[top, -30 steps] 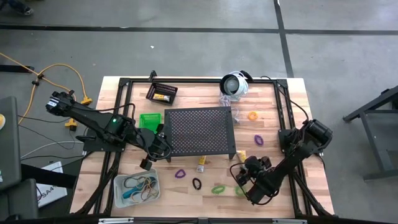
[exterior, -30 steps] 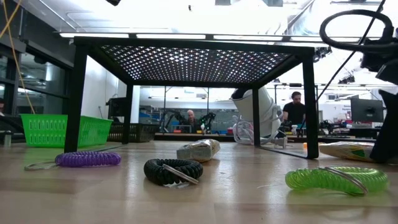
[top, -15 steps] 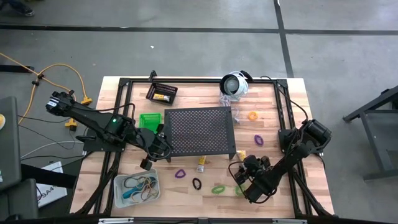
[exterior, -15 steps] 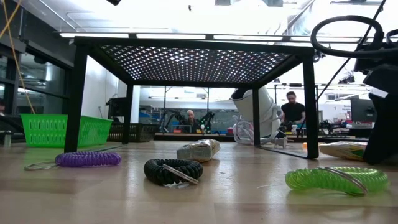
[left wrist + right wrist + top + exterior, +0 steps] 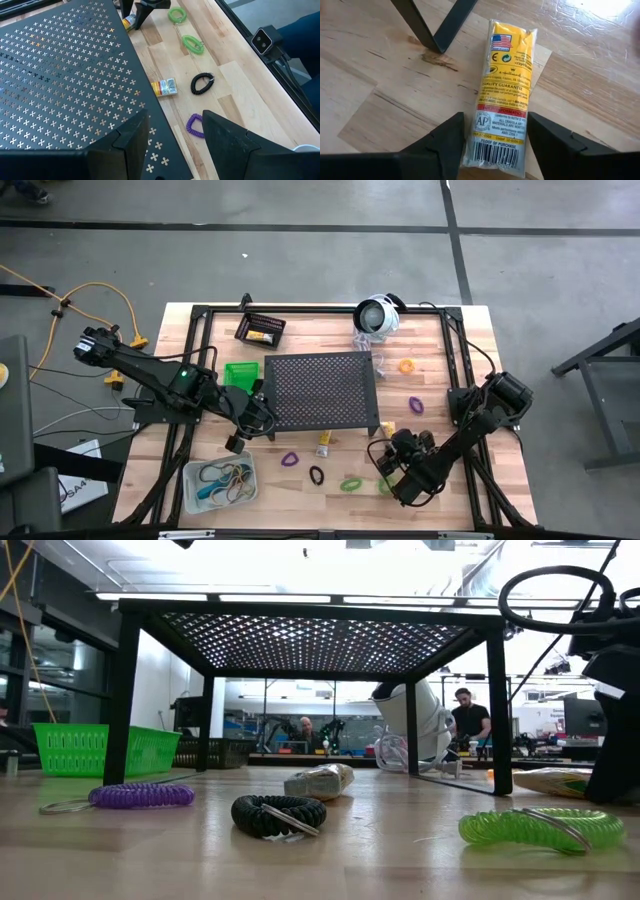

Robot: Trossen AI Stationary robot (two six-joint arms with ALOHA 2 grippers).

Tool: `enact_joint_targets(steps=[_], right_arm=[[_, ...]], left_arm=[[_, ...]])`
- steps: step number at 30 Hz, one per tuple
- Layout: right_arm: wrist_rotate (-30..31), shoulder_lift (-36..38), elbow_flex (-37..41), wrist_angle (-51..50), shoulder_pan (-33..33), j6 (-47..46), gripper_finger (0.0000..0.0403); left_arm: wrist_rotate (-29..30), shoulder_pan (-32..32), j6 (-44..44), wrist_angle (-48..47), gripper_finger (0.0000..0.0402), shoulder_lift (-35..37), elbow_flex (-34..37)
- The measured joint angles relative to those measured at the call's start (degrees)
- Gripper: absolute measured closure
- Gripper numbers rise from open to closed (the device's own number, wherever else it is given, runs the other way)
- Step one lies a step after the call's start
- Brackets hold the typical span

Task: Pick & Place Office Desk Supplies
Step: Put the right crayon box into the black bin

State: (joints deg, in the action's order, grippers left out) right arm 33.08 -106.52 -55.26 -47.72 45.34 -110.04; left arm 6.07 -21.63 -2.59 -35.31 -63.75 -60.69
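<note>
A yellow packet (image 5: 504, 85) lies flat on the table beside the near-right leg of the black stand (image 5: 322, 390). My right gripper (image 5: 495, 145) is open and tilted down, one finger on each side of the packet's nearer end. My left gripper (image 5: 175, 145) hangs open above the stand's near-left corner and holds nothing. A second yellow packet (image 5: 324, 443) lies near the stand's front edge. Purple (image 5: 290, 460), black (image 5: 317, 476) and green (image 5: 350, 483) coils lie on the table in front of it. My right gripper's fingers (image 5: 445, 145) stand close on either side of the packet's barcode end (image 5: 495, 150), slanting down and in line with its length. I cannot tell whether they touch it. The packet lies flat on the wood.
A clear bin (image 5: 220, 480) holding bands sits near left, a green bin (image 5: 239, 373) left of the stand, a black bin (image 5: 261, 329) far left. A white round device (image 5: 377, 315), an orange loop (image 5: 406, 366) and a purple loop (image 5: 415, 404) lie to the right.
</note>
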Motion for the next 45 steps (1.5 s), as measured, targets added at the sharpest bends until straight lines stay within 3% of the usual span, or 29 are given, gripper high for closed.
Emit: enact_joint_targets(steps=[15, 35, 45], right_arm=[[-0.17, -0.04, 0.04, 0.12, 0.02, -0.99, 0.0264], [5.18, 0.09, 0.15, -8.42, 0.42, -10.69, 0.0267], [9.44, 6.8, 0.08, -15.83, 0.39, -11.72, 0.0267]], left_arm=[[0.0, 0.02, 0.0, 0.02, 0.0224, 0.0, 0.0], [0.0, 0.02, 0.0, 0.02, 0.0224, 0.0, 0.0], [0.02, 0.01, 0.0, 0.04, 0.0224, 0.0, 0.0]])
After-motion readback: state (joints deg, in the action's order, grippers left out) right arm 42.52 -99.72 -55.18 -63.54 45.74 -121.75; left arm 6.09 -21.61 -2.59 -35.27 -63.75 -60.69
